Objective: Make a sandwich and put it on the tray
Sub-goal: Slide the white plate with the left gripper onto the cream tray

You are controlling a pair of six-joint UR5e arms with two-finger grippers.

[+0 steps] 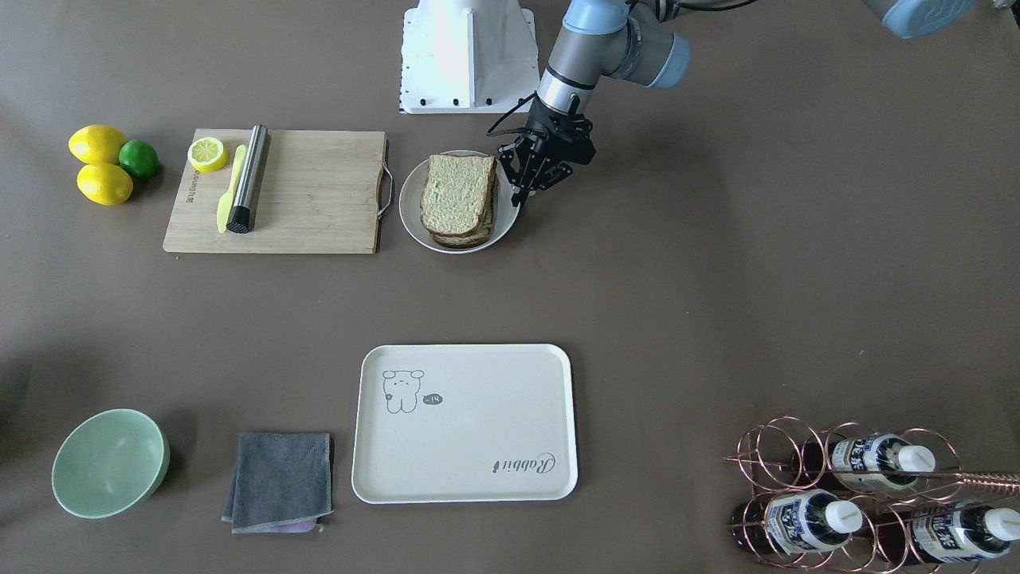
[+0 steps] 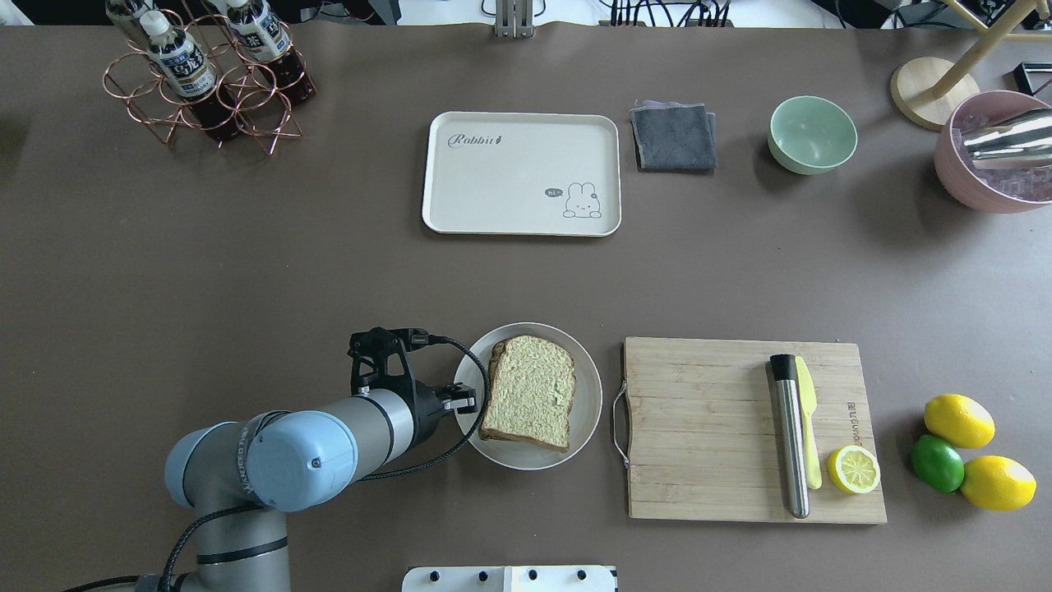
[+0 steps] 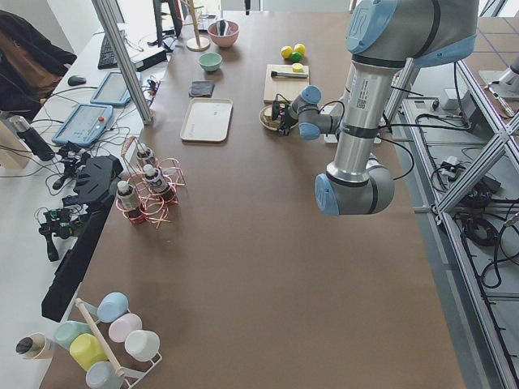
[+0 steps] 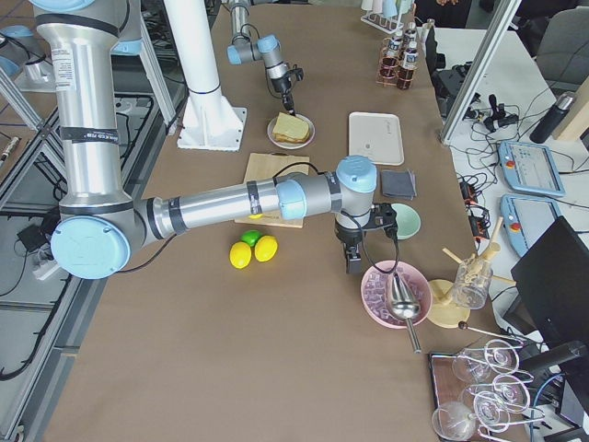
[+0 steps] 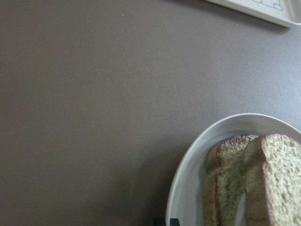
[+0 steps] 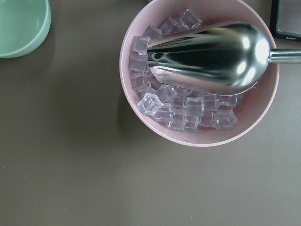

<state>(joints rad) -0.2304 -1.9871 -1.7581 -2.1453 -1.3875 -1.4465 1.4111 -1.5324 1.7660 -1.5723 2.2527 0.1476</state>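
I am hovering my left hand (image 1: 514,179), open and empty, at the rim of the round white plate (image 1: 410,215). The stacked brown-crusted wholegrain bread sandwich (image 1: 458,195) is sitting just beside it. Judged step: grasping. Next I am expecting to move the plate by its rim, with the bread on it; the flat cream rectangular tray (image 1: 478,414) is well beyond my hand.

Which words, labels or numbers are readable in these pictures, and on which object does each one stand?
"Rabbit": script on the tray.
"hi~": small bubble beside the animal drawing on the same tray.
Cutting board: a burned-in mark, too small to read.
Bottles: printed labels, too blurred to read.
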